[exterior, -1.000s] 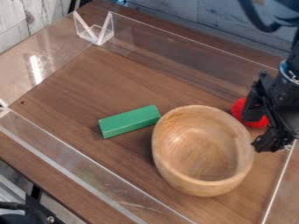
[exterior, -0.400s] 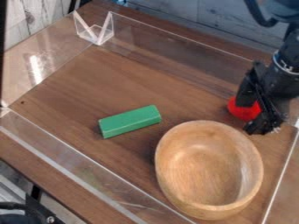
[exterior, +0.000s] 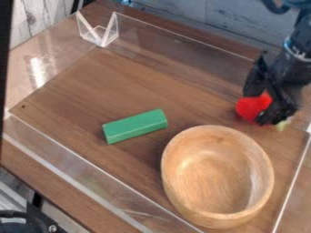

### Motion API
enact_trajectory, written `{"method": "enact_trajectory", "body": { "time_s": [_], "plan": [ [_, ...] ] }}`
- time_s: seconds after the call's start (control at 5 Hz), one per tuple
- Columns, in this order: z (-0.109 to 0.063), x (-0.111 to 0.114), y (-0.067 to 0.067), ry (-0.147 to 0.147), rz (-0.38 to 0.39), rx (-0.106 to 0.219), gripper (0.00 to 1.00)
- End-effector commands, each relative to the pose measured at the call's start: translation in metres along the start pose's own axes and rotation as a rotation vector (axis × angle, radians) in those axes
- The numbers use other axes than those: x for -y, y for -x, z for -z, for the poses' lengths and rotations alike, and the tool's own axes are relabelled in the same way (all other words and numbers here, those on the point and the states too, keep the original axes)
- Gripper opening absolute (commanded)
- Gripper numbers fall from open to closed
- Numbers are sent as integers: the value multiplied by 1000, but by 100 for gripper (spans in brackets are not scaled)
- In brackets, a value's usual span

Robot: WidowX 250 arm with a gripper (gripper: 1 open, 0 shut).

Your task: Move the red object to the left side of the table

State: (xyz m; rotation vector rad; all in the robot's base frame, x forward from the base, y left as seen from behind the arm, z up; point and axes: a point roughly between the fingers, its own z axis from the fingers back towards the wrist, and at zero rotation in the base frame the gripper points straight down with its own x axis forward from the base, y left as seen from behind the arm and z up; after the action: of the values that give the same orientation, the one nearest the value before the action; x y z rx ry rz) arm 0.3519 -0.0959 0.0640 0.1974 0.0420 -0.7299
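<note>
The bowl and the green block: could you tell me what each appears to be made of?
The bowl looks like turned wood, pale with visible grain and a dull sheen. The green block seems painted wood or plastic: flat, even colour, no grain showing.

- My gripper [exterior: 275,96] has moved away from the wooden bowl [exterior: 219,175] toward the tabletop's far right edge, and it looks blurred now.
- The red object [exterior: 252,107] has shifted slightly along that right edge toward the far side, and more of it shows now beside my fingers.
- The wooden bowl slid from the middle of the right side toward the near right corner, then stopped.
</note>
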Motion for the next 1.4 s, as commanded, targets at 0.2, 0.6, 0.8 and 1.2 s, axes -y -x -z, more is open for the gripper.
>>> {"method": "enact_trajectory", "body": {
  "time_s": [0.2,0.6,0.8,1.2],
  "plan": [
    [-12,-3,6,-15,-68,97,100],
    [-17,-10,12,-33,-9,139,0],
    [-49,-23,31,-89,12,170,0],
    [-48,-51,35,-104,-56,212,0]
  ]
}}
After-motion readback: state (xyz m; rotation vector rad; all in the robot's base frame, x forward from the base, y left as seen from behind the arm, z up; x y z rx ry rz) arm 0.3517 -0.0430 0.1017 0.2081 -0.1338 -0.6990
